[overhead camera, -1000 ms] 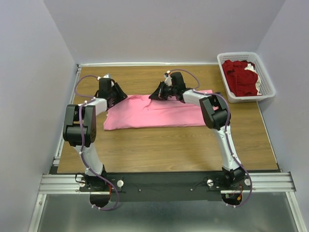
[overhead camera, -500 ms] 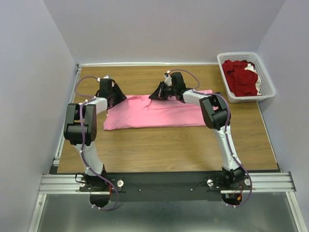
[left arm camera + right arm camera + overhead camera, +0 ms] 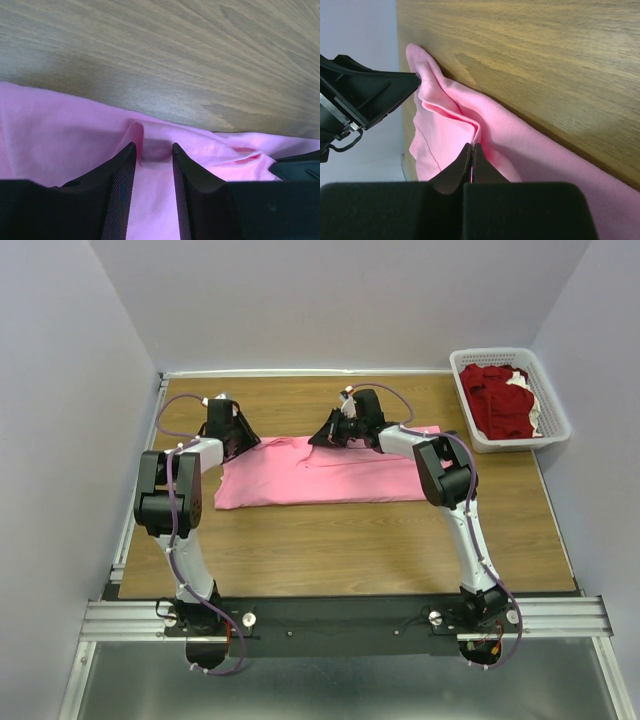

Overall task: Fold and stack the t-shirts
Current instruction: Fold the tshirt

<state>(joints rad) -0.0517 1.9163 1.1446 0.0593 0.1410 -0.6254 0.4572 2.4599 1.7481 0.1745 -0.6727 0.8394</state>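
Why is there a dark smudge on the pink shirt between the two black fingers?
Left wrist view: it's a shadow, where the left gripper blocks the light from a raised fold of the pink t-shirt. Top external view: light is even, with no glare on the table.

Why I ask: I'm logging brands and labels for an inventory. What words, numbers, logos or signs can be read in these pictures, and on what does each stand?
No readable text in any view.
The pink t-shirt, the dark red t-shirts, the white basket and the wooden table show no words, labels, brands or numbers.
Any marking on the robot arms is too small to tell.
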